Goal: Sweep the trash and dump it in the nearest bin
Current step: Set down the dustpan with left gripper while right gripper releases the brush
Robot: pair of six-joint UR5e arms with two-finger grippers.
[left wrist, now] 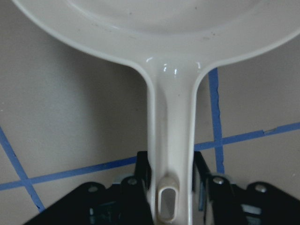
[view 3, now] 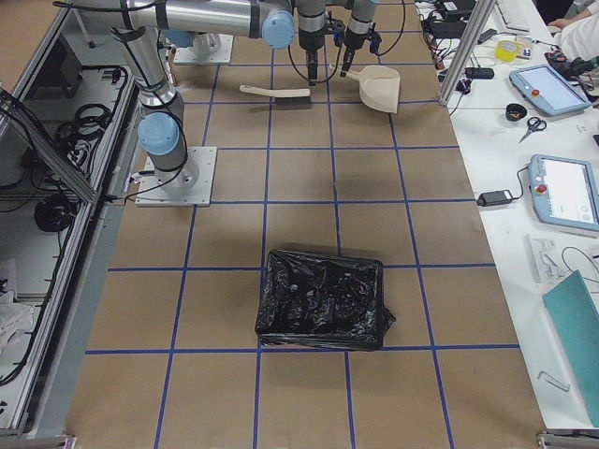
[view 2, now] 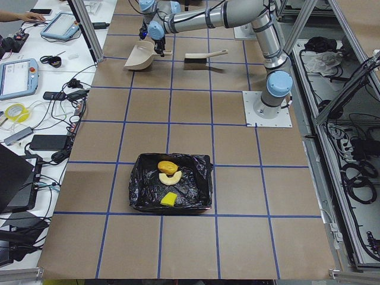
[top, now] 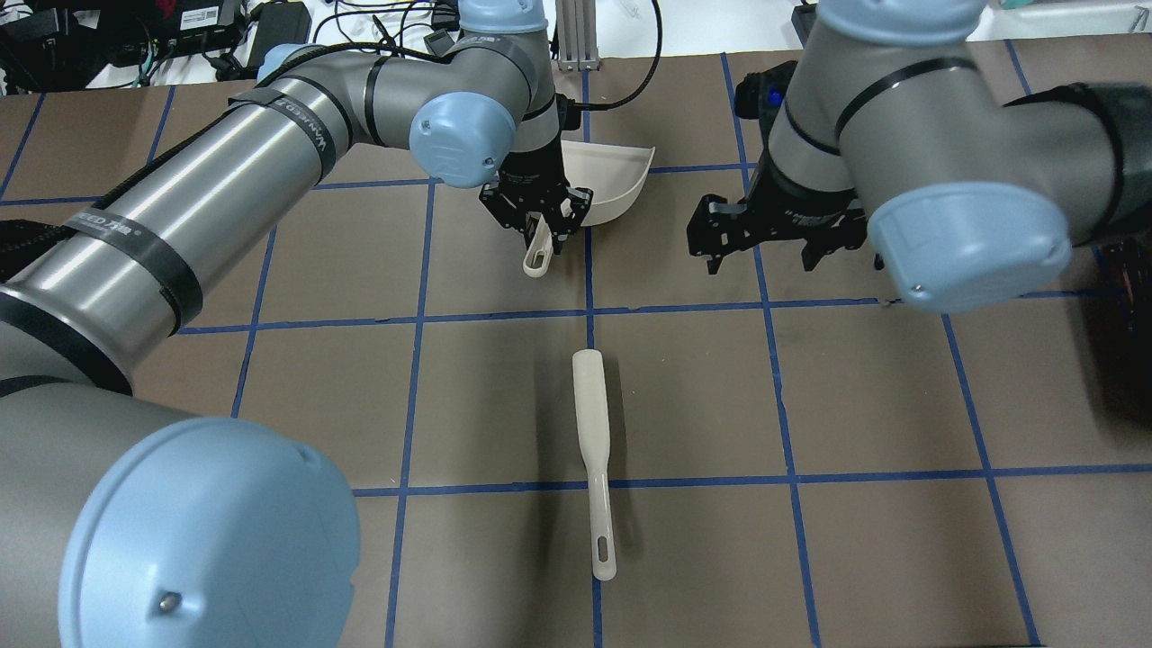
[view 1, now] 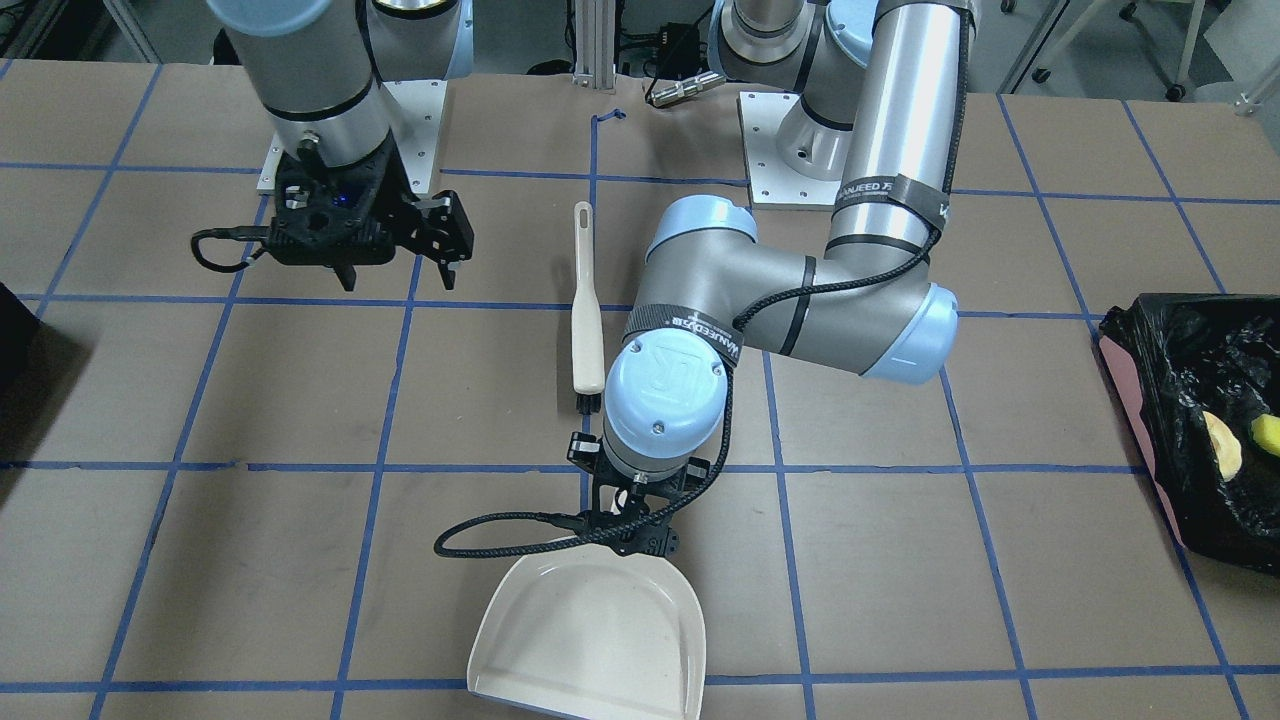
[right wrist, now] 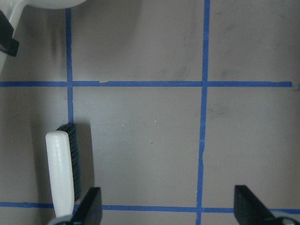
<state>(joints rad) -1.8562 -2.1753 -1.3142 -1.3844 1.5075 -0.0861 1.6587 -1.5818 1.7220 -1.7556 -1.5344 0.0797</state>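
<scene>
The trash lies inside the bin [view 2: 142, 178] at the table's end on the robot's left. From the left-side camera I make out the yellow sponge wedge [view 2: 170, 199], the pale pastry piece [view 2: 171, 177] and the golden-brown lump [view 2: 167, 166], all resting on the crinkly black bag. In the front camera the bin sits at the right edge with its pink side showing, and I see only the pale piece and a bit of the yellow one in it.

The left gripper [view 1: 632, 530] is clenched on the handle of the white dustpan [view 1: 590, 630]. In its wrist camera I see a finger [left wrist: 143, 171] pressed against each side of the handle, close to the end with the hanging slot. The pan's open mouth points away from the robot, and the pan is well apart from the bin.

The right gripper [view 1: 400, 270] is released, its fingers spread wide above the brown table [view 1: 900, 560]. The brush [view 1: 586, 320] lies flat on the table between the two arms, untouched, with its dark bristles at the end nearer the dustpan. In the right wrist camera it sits just beside one finger.
</scene>
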